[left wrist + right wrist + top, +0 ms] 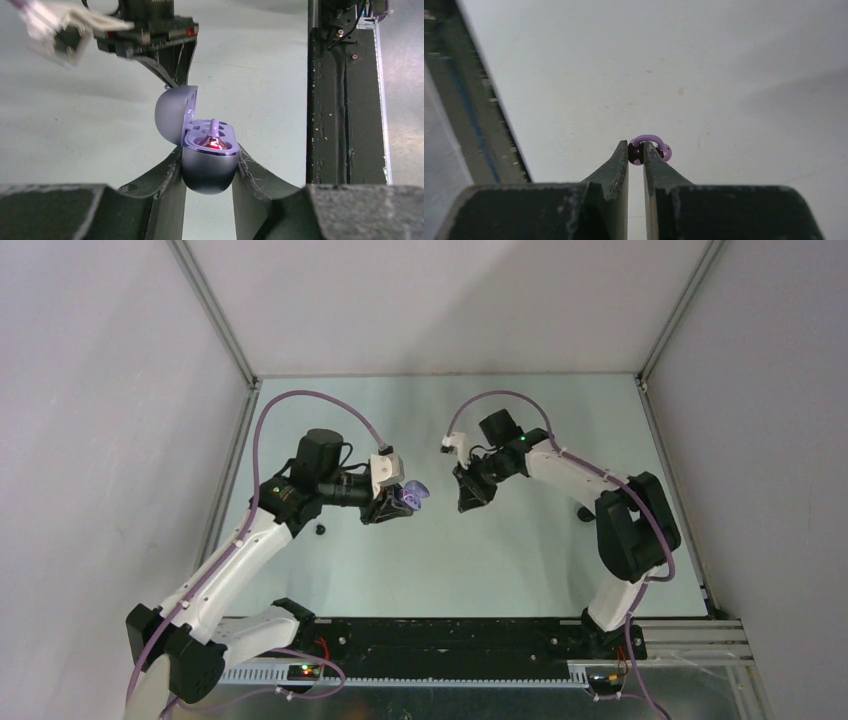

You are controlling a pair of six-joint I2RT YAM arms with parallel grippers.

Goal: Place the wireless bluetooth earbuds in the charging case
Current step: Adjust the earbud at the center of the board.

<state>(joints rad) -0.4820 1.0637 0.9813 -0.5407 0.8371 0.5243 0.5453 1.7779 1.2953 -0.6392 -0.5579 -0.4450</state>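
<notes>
Purple earbud (pixel 666 151) pinched between right gripper (pixel 636 151) tips.
Left gripper (pixel 209 159) hugs the open case (pixel 207 177); next, I think, the right one lowers toward the table.

I count one purple case (pixel 207 170) squeezed between my left fingers (pixel 160 180), one pale purple bud (pixel 646 148) squeezed between my right fingers (pixel 616 170), and one tiny black knob (pixel 320 529) on the table (pixel 500 560), apart from my left fingers.

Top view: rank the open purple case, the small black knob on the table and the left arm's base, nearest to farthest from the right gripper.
From the right gripper:
1. open purple case, just to its left.
2. small black knob, farther left on the table.
3. left arm's base, at the near edge, left.
</notes>
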